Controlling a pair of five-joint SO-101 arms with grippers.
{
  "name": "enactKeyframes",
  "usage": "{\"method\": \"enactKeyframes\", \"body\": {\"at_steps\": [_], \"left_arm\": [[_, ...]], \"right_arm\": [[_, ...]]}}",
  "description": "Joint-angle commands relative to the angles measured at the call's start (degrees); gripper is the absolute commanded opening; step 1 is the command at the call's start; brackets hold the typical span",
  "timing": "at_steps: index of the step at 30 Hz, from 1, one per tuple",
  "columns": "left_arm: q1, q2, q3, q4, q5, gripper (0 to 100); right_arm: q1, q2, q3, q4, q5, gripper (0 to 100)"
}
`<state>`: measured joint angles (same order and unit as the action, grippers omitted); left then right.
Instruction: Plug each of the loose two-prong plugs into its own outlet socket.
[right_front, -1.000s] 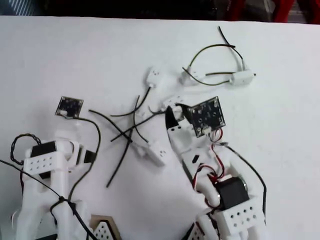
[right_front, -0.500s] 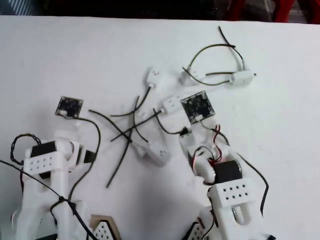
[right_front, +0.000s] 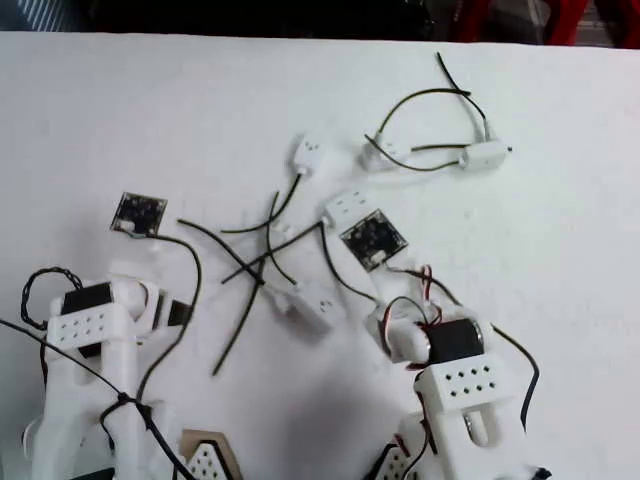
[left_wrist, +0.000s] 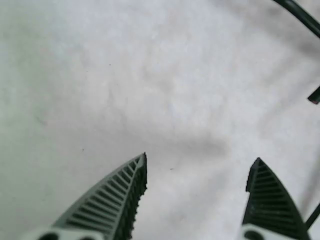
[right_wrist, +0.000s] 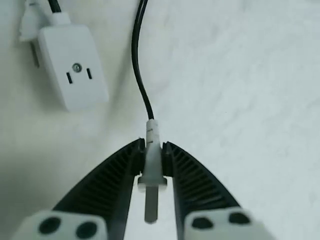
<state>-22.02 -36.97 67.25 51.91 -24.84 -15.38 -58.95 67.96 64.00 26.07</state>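
Right tool (right_wrist: 152, 146) was clamped on a small white two-prong plug (right_wrist: 151, 167). Its ribbed black fingers (right_wrist: 117, 180) pressed against either side of the plug's body. The metal prong end pointed back toward the wrist, and the plug's thin black cord (right_wrist: 137, 60) ran away across the surface. Left tool (left_wrist: 197, 167) hung with its fingers apart over a bare patch of the surface.

Both hung over a wide white table (right_front: 120, 110). In the high view the white printed left arm (right_front: 90, 325) sat at the near left corner and the white printed right arm (right_front: 455, 380) at the near right. The right arm's square dark camera board (right_front: 372, 240) was out toward the table's middle.

At the far right lay looped dark cords with two white box-shaped socket blocks. A tangle of crossed black cords (right_front: 250, 265) lay between the arms. A white socket block (right_front: 315, 303) sat at the tangle's near edge and another white corded block (right_front: 310, 152) at its far end.

Near the held plug but apart from it lay a white rectangular outlet socket (right_wrist: 72, 65), face up, with two slots and a small central screw showing. In the high view that socket (right_front: 347, 208) sat just beside the right arm's camera board.
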Motion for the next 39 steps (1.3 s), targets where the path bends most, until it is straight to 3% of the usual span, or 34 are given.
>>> {"method": "enactKeyframes", "body": {"at_steps": [1, 11, 26, 39], "left_arm": [[-0.2, -2.1, -0.6, -0.9, -0.1, 31], [-0.2, -2.1, -0.6, -0.9, -0.1, 31], [-0.2, -2.1, -0.6, -0.9, -0.1, 31], [-0.3, -2.1, -0.6, -0.9, -0.1, 31]], "right_arm": [[0.7, 0.3, -0.2, 2.9, 2.0, 1.7], [0.4, 1.5, -0.1, 9.1, 6.1, 1.8], [0.3, 28.4, -7.4, 7.8, 6.0, 1.9], [0.3, 31.0, -8.8, 10.5, 8.7, 2.1]]}}
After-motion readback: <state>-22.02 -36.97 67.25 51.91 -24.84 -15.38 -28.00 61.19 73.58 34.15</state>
